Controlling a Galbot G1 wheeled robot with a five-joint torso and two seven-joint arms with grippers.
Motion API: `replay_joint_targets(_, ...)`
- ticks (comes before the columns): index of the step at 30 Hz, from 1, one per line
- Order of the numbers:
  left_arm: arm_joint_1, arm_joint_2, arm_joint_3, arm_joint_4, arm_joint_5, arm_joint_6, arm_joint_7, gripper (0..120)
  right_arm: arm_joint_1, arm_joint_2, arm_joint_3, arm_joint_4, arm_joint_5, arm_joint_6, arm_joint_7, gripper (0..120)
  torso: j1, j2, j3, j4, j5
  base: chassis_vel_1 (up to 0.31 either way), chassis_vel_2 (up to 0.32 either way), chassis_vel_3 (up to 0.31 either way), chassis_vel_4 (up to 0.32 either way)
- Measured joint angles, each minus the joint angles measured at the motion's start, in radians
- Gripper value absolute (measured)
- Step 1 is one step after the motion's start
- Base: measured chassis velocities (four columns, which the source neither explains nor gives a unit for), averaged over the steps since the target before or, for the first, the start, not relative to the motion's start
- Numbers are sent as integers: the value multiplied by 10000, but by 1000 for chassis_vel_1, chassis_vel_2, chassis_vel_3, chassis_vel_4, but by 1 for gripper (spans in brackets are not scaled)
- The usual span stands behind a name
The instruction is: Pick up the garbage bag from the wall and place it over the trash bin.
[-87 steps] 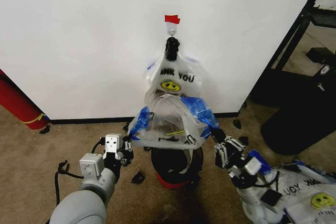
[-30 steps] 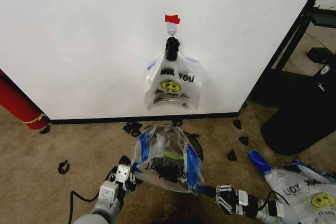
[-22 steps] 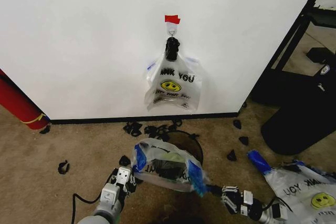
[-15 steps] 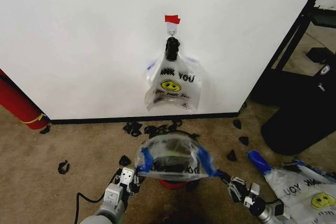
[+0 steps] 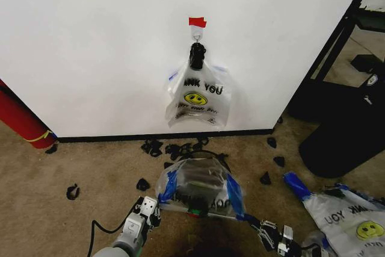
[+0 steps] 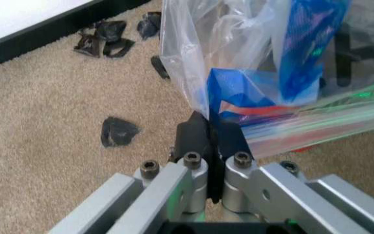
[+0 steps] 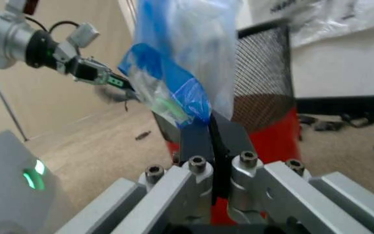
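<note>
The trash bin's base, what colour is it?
Red. The trash bin has black mesh walls above a red base, best seen in the right wrist view.

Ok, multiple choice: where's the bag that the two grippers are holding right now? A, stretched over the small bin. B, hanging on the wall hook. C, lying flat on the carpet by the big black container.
A: the garbage bag is spread over the trash bin, with the left gripper and the right gripper each shut on a blue handle strip.
</note>
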Motion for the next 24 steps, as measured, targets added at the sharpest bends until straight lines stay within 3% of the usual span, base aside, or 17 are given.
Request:
replay_joint_targets(14, -107, 274, -86, -25, -305, 41, 218, 0, -50, 132, -437, 622, 1276, -421, 1386, 0, 0, 0, 0, 0, -1, 0, 0, 0, 0)
replay_joint_targets(17, -1, 402, -155, -227, -498, 252, 429, 13, -135, 105, -463, 820, 1468, -612, 1511, 0, 0, 0, 0, 0, -1, 0, 0, 0, 0)
replay_joint_targets(24, 78, 682, -782, -756, -732, 656, 1369, 32, -279, -73, -302, 1177, 1671, -988, 1428, 20, 0, 0, 0, -1, -2, 0, 0, 0, 0)
